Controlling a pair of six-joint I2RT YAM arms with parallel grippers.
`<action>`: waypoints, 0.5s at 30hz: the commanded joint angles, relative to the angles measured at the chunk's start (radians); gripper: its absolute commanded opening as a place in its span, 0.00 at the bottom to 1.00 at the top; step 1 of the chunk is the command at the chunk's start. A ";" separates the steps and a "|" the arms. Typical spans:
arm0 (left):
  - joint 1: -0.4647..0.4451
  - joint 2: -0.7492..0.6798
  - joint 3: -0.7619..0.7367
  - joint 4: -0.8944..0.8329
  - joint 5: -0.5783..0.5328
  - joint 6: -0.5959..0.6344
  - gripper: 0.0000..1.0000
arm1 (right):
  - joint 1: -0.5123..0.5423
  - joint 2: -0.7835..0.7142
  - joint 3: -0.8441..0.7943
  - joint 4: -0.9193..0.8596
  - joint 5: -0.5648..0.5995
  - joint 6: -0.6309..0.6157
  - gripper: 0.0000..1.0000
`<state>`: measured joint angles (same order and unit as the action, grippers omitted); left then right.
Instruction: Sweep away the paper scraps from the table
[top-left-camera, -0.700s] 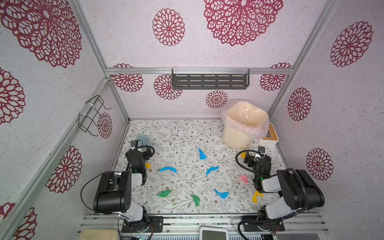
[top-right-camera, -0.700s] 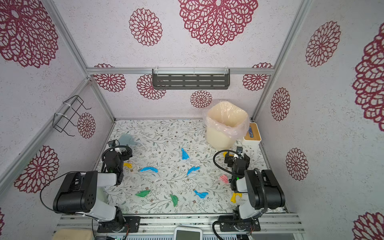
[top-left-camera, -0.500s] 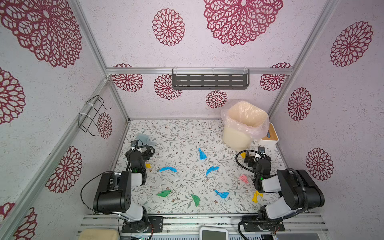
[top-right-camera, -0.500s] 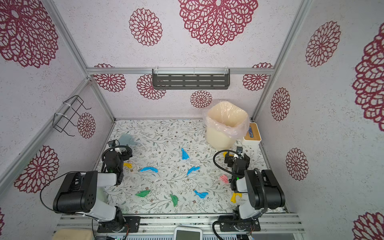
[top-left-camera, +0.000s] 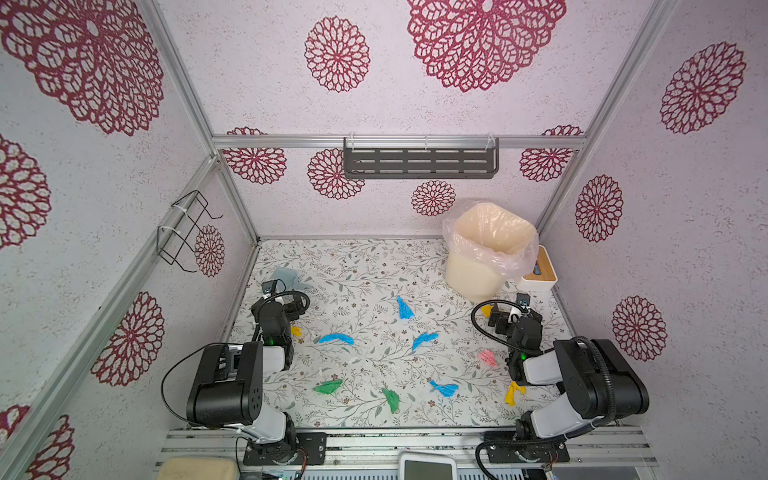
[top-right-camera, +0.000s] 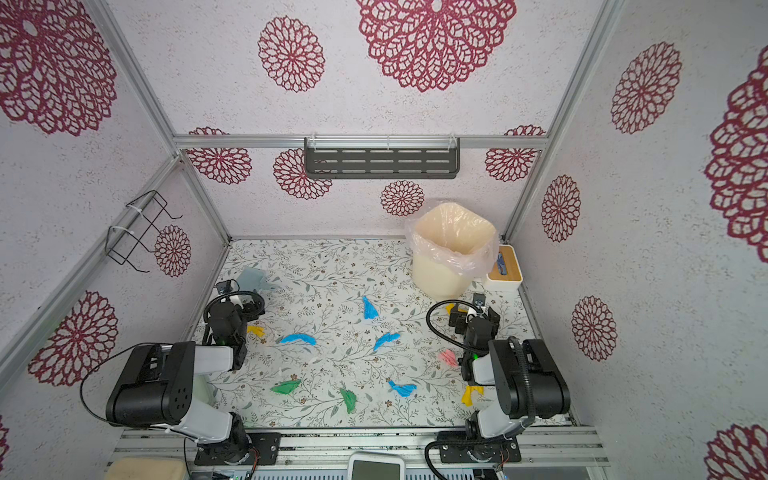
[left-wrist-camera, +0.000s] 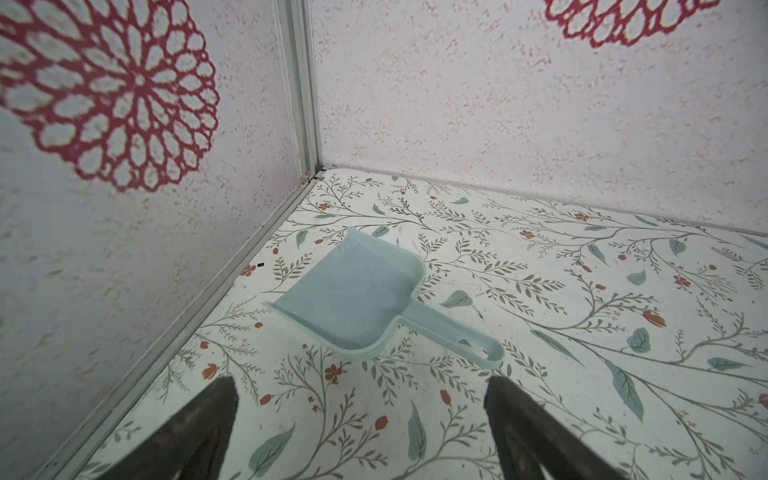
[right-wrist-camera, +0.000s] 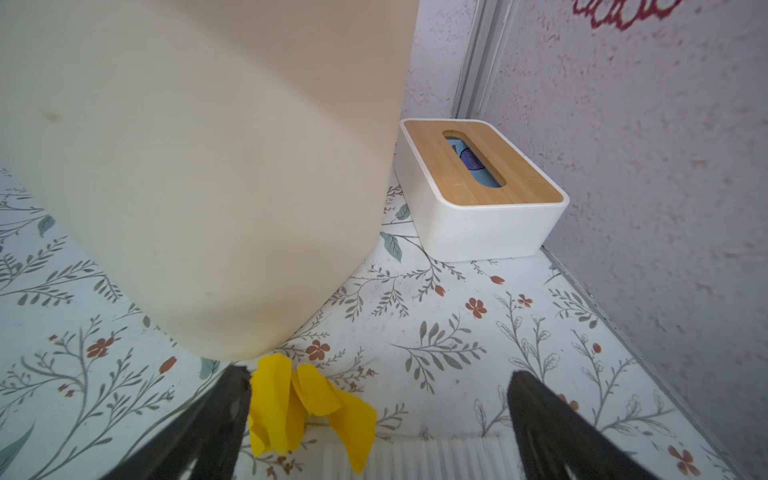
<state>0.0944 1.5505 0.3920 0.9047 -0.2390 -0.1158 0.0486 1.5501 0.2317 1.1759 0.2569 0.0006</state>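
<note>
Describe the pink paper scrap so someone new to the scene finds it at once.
Start at the cream waste bin with the clear liner at the table's far right, then come toward the near edge alongside the right arm. The pink paper scrap lies just left of that arm. It is the only pink piece; its nearest neighbours are a blue scrap and a yellow scrap.

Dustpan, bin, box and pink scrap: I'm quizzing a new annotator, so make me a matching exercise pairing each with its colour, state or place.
Things
1. dustpan
2. cream bin
3. white box
4. pink scrap

Descriptions
A. wooden lid with a slot
B. pale blue, empty
C. lined with a clear plastic bag
D. crumpled, on the right half of the table

Pairs: 1-B, 2-C, 3-A, 4-D
</note>
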 joint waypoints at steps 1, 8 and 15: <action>0.002 0.008 0.021 0.004 0.012 0.009 0.97 | -0.006 -0.013 0.021 0.027 -0.013 0.018 0.99; 0.002 0.008 0.022 0.005 0.013 0.009 0.97 | -0.006 -0.013 0.022 0.027 -0.012 0.018 0.99; -0.027 -0.101 0.076 -0.179 -0.092 0.012 0.97 | -0.002 -0.119 0.038 -0.086 0.029 0.021 0.99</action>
<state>0.0856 1.5314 0.4049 0.8467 -0.2691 -0.1158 0.0486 1.5257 0.2321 1.1404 0.2588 0.0010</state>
